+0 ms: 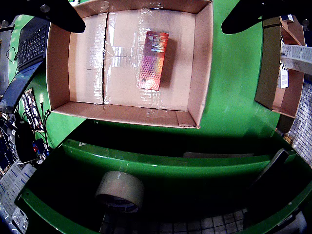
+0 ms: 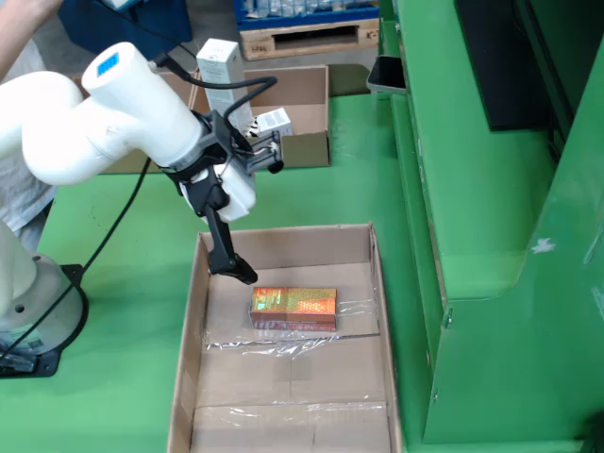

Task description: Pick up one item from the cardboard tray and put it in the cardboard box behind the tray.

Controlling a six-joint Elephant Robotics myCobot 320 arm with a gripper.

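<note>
Cardboard tray [image 1: 58, 58], wrist view: shallow, open-topped, floor patched with clear tape; one item, a holographic red-orange carton [image 1: 153, 60], lies flat on the tray floor right of the tray's centre seam, touching no wall. Tool: two dark fingertips [image 1: 61, 14] enter at the top corners of this view, well apart, spread wide and empty, with the carton between and below them. Step in hand, as judged: descent to grasp; best done by centring the spread fingers over the carton, closing across its narrow width, and keeping clear of the loose tape around the carton. A tape roll [image 1: 120, 191] sits on a green ledge below the tray; a second cardboard box [image 1: 273, 63] is cut off at the right edge. Fixed view: white arm holds the tool [image 2: 236, 264] just above the tray [image 2: 186, 377], beside the carton [image 2: 293, 308] on its left; both fingers show here, one reaching down to the tray, the other spread away from it, up and to the right. The destination box [image 2: 307, 113] stands on the green tabletop [image 2: 113, 311] beyond the tray, already holding white packages [image 2: 222, 71]; its interior is partly masked by the arm.
</note>
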